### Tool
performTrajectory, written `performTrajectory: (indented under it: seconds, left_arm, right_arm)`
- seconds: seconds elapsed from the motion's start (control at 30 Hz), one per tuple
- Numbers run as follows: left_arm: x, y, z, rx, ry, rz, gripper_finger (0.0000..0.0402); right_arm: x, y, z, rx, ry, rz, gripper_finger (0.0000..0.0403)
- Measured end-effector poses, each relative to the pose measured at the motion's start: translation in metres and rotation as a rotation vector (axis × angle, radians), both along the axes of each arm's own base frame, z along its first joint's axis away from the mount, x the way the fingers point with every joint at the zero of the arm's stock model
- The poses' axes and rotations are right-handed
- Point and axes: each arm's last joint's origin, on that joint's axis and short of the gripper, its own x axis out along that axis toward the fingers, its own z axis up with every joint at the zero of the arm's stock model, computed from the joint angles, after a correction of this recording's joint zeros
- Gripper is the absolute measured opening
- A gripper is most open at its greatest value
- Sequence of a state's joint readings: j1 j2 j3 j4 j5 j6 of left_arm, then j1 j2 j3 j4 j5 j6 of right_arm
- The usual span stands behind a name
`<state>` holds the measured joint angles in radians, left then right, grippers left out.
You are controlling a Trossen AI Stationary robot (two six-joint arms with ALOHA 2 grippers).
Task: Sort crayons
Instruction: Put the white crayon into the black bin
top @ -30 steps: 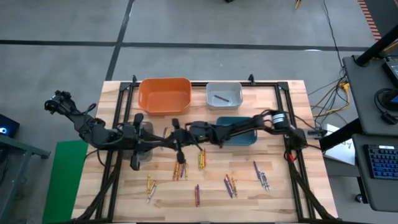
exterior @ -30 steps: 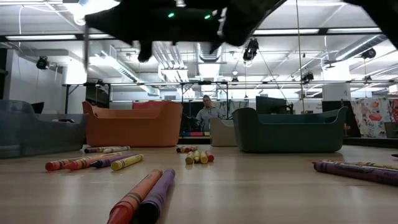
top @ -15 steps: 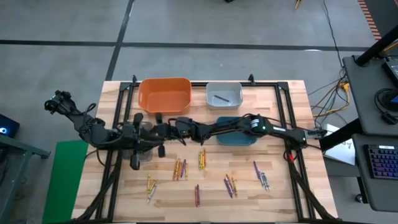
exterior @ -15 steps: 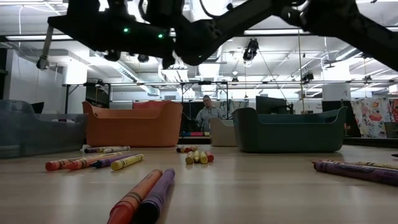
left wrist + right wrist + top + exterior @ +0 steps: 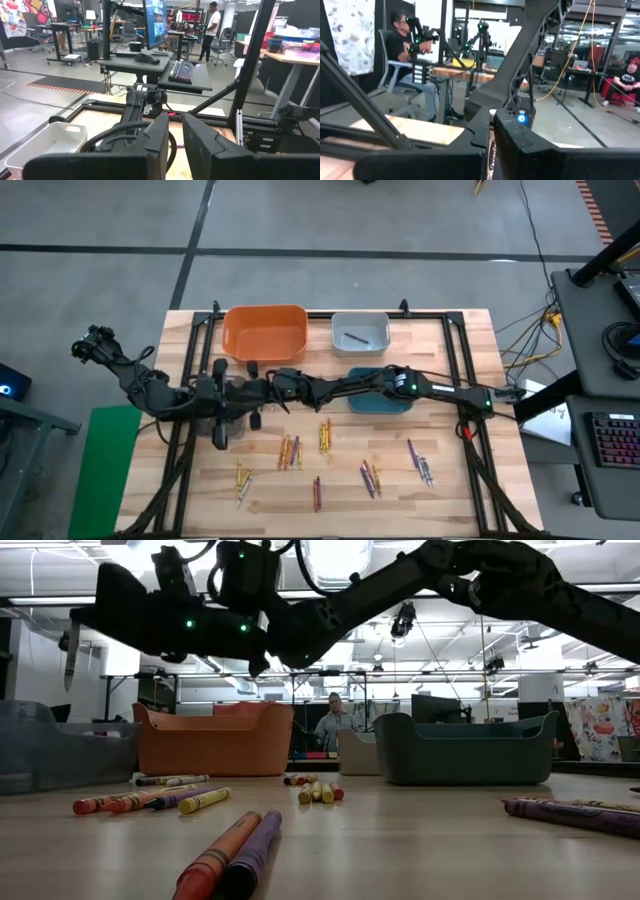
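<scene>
While both arms crowd the table's left middle, the crayons (image 5: 322, 436) lie loose on open wood nearer the front edge, with one in the white bin (image 5: 360, 332). The right gripper (image 5: 262, 385) pinches a paper-wrapped crayon; the left gripper (image 5: 252, 412) has its fingers (image 5: 160, 135) slightly parted, empty.
</scene>
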<state>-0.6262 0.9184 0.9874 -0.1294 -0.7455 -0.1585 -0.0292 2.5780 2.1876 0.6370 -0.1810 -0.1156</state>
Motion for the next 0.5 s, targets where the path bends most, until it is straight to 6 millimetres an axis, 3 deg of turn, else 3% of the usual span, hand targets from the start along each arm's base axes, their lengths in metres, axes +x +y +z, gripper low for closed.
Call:
performTrajectory:
  seconds: [0.5]
  left_arm:
    - [0.001,0.000,0.002,0.037,-0.016,0.007,0.0039]
  right_arm:
    - [0.003,-0.001,-0.029,0.006,0.094,-0.026,0.0014]
